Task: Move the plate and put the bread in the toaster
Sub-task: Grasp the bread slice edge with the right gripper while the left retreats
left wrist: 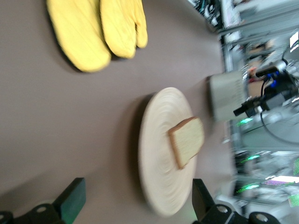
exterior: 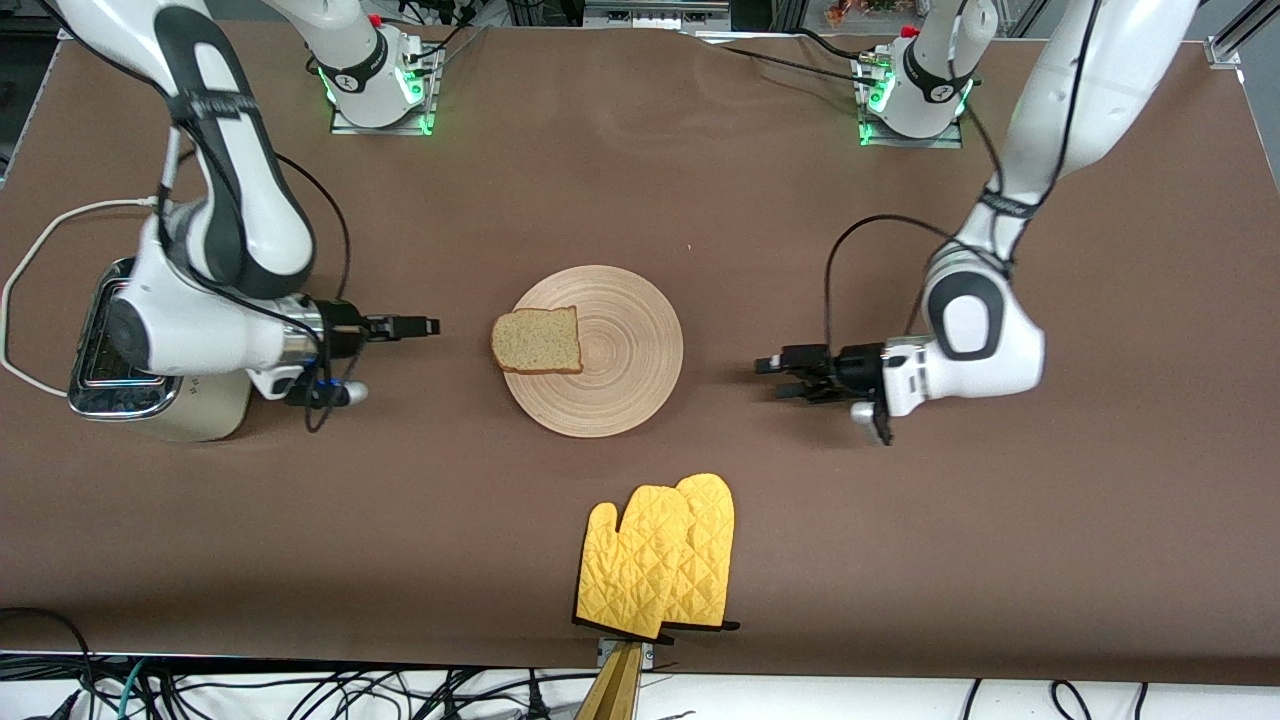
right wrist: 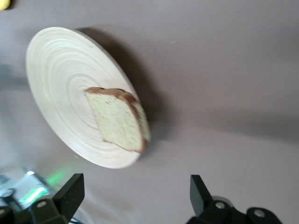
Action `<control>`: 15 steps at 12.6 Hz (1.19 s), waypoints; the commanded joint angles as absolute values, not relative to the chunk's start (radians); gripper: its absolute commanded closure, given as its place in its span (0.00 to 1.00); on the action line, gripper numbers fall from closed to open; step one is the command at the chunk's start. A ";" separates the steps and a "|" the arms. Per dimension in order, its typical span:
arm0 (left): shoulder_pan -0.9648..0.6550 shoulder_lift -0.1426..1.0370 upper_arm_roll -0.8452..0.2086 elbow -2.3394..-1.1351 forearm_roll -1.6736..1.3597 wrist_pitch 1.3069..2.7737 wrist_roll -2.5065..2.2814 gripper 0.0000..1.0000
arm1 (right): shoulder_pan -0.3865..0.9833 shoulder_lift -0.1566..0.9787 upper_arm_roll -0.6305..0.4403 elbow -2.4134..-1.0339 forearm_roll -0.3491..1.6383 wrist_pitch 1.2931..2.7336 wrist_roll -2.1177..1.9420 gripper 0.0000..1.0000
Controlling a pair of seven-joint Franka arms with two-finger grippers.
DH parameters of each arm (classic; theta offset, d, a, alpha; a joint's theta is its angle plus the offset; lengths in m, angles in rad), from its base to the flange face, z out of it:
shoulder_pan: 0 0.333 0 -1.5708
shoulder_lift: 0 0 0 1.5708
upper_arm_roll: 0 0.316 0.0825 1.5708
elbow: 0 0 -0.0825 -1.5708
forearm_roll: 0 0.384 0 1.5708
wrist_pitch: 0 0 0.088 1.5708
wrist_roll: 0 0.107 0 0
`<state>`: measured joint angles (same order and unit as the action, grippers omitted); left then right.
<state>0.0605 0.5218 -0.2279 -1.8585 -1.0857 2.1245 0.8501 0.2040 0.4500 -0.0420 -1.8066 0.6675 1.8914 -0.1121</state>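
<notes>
A robotics lab: bolted arm bases (exterior: 378,75), cable tangles (exterior: 300,690), aluminium framing (exterior: 1225,45).

I see a wide table (exterior: 640,180) covered in a plain brown cloth, lit evenly from above with soft shadows. Along its edge nearest the front camera runs a pale surface strewn with black cables (exterior: 330,695), and a wooden piece (exterior: 612,685) juts up at the middle of that edge. A pair of yellow quilted oven mitts (exterior: 660,558) lies on the cloth near that edge. Past the table's top edge I make out metal framing (exterior: 1225,45) and dark clutter
</notes>
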 commanded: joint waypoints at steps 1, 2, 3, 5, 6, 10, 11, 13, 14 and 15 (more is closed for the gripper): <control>0.156 0.332 -0.235 -1.966 -0.913 2.123 0.877 0.00 | 0.227 0.460 0.000 -1.893 0.788 2.052 -0.195 0.00; 0.167 0.274 -0.233 -2.003 -0.910 2.123 0.873 0.00 | 0.241 0.478 0.012 -1.919 0.792 2.124 -0.225 0.00; 0.178 0.206 -0.233 -2.049 -0.899 2.125 0.870 0.00 | 0.244 0.501 0.032 -1.930 0.793 2.187 -0.262 0.01; 0.234 0.096 -0.233 -2.074 -0.820 2.134 0.867 0.00 | 0.244 0.529 0.058 -1.934 0.828 2.227 -0.276 0.30; 0.245 0.050 -0.232 -2.077 -0.755 2.132 0.865 0.00 | 0.244 0.538 0.060 -1.936 0.853 2.229 -0.282 0.40; 0.244 -0.067 -0.116 -2.059 -0.536 2.038 0.838 0.00 | 0.242 0.538 0.058 -1.930 0.856 2.195 -0.296 1.00; 0.221 -0.069 -0.059 -2.030 -0.472 1.990 0.828 0.00 | 0.242 0.532 0.057 -1.927 0.856 2.171 -0.285 1.00; 0.160 -0.067 0.044 -1.997 -0.372 1.957 0.792 0.00 | 0.232 0.514 0.048 -1.905 0.854 2.135 -0.284 1.00; 0.144 -0.071 0.066 -1.991 -0.324 1.935 0.778 0.00 | 0.232 0.502 0.025 -1.889 0.851 2.100 -0.276 1.00; 0.144 -0.084 0.067 -1.946 -0.267 1.892 0.747 0.00 | 0.232 0.493 0.000 -1.856 0.839 2.032 -0.259 1.00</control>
<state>0.1813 -0.0690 0.0467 -2.0057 -0.3532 1.9514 0.8109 0.2440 0.5364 0.0330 -1.8879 0.8317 2.1314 -0.2694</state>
